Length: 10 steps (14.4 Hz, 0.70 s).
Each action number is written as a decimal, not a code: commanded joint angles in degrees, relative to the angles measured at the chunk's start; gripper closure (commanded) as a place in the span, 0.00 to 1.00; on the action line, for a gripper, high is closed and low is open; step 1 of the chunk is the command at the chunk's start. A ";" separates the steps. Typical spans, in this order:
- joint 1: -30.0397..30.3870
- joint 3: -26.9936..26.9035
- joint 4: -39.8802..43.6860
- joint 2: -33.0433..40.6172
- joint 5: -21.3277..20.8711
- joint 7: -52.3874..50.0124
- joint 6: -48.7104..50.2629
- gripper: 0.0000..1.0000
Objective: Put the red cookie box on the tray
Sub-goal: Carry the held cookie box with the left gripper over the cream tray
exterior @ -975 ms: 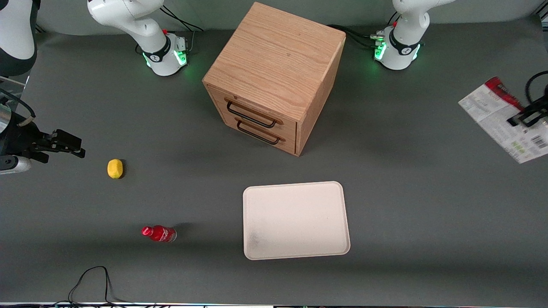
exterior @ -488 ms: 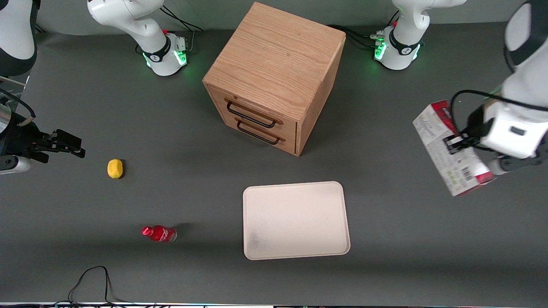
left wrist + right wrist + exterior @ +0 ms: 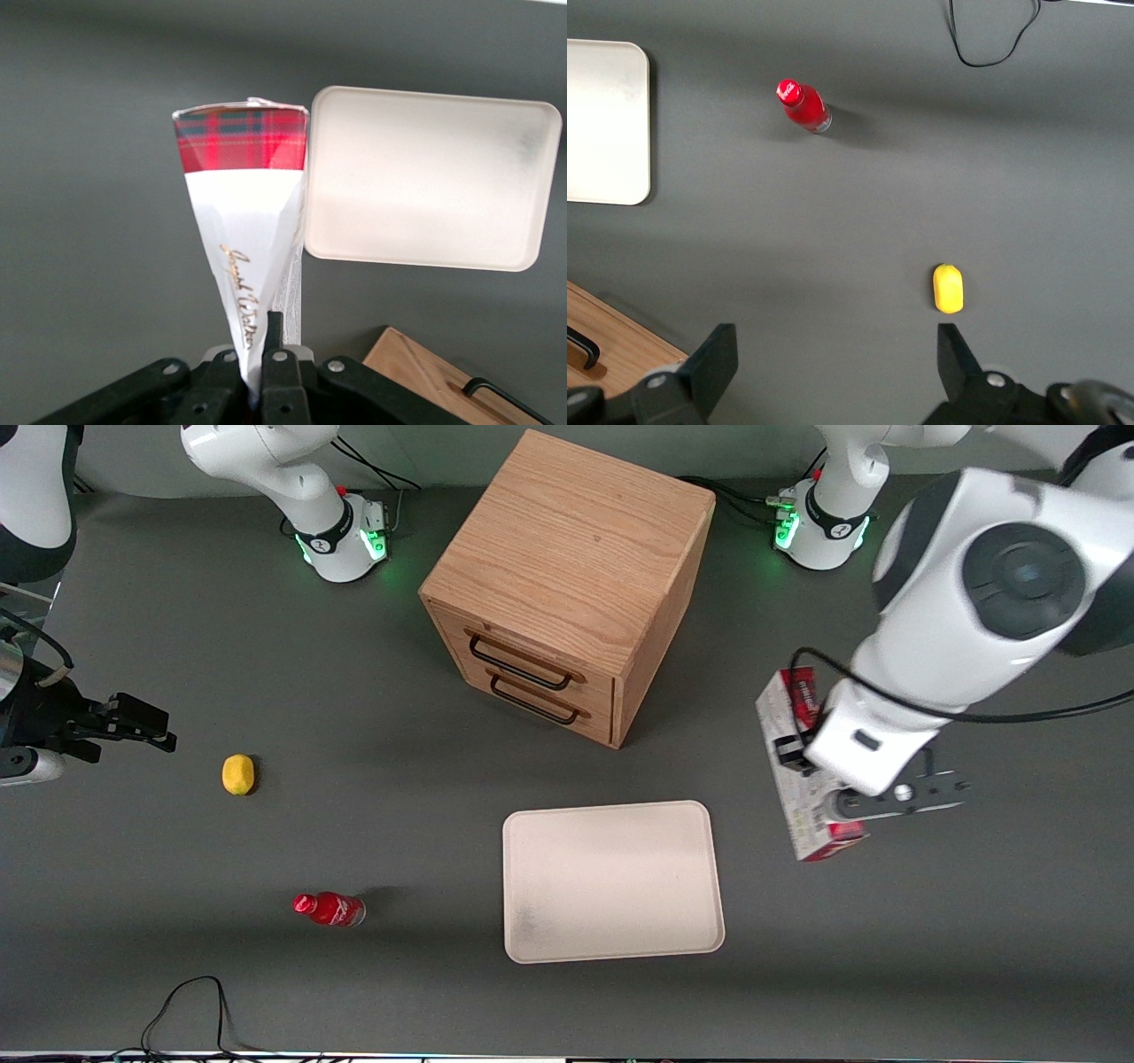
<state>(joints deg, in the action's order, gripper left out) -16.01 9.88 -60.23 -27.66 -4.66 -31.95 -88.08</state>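
One gripper (image 3: 802,757) clamps red cookie box (image 3: 791,779) aloft beside tray (image 3: 611,881) edge.

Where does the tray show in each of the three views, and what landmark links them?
Front view: tray on the table, nearer the camera than the drawer cabinet; the pincer holds the red cookie box beside it.
Left wrist view: tray beside the box.
Right wrist view: tray partly seen.
Shared landmark: the cabinet.

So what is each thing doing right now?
gripper: shut on the red cookie box, in the air beside the tray, toward the working arm's end.
red cookie box: held up, not on the tray yet.
tray: flat on the table, nothing on it.
wooden cabinet: both drawers shut.
red bottle: lying down.
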 commanded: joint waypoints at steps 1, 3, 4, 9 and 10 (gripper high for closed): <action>-4.90 -1.45 6.62 -4.68 -1.93 -1.36 2.21 1.00; -6.57 -1.45 6.70 -5.47 -2.55 -1.44 1.86 1.00; -6.75 -1.45 6.71 -5.82 -2.55 -1.44 1.51 1.00; -6.23 -1.09 6.09 -10.65 -2.46 -2.06 -4.98 1.00; -6.22 -1.09 6.00 -12.23 -2.46 -2.84 -6.65 1.00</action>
<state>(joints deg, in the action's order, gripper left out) -21.91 8.97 -56.51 -36.02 -6.27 -33.17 -92.45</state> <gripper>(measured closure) 0.965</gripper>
